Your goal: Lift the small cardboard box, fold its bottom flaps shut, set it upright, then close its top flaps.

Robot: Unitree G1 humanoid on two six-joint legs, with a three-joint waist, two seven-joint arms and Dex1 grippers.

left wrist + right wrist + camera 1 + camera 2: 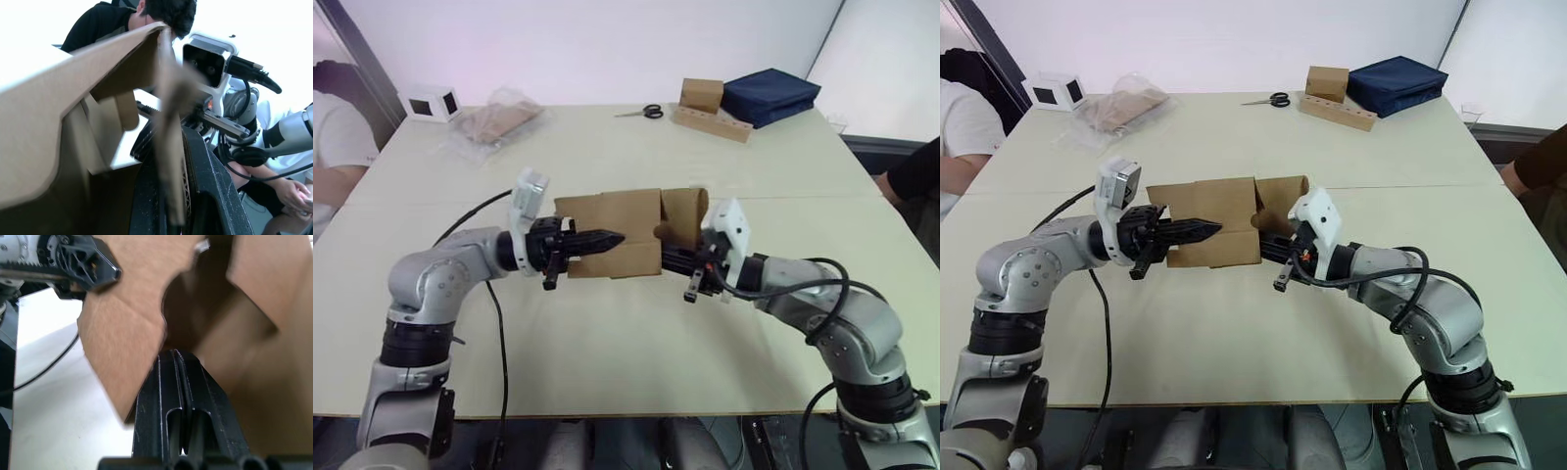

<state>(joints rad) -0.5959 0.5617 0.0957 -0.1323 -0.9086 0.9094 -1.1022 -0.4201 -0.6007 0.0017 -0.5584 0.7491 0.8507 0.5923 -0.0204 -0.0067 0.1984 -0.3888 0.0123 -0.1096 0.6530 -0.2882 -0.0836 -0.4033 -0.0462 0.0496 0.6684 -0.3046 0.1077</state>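
A pale worktop (636,343) fills the scene, with the small cardboard box (607,233) held at its middle between two robot arms. The box is on its side, flaps spread at both ends, its lower edge clear above the surface. Seen through its open end in the right wrist view, it holds nothing but its own inner flaps.

The left pincer (610,239) reaches across the box's front face, its black fingers pinched on a flap edge that runs between them in the left wrist view. The right pincer (178,363) sits at the box's open right end, its two fingers pressed together with nothing between them, tips just at the cardboard.

At the far edge lie a folded dark blue bag (770,96), a brown box on a cardboard strip (709,108), a clear plastic bag (495,122) with brown contents, a white cube (431,103) and scissors (646,112). People sit at either side.
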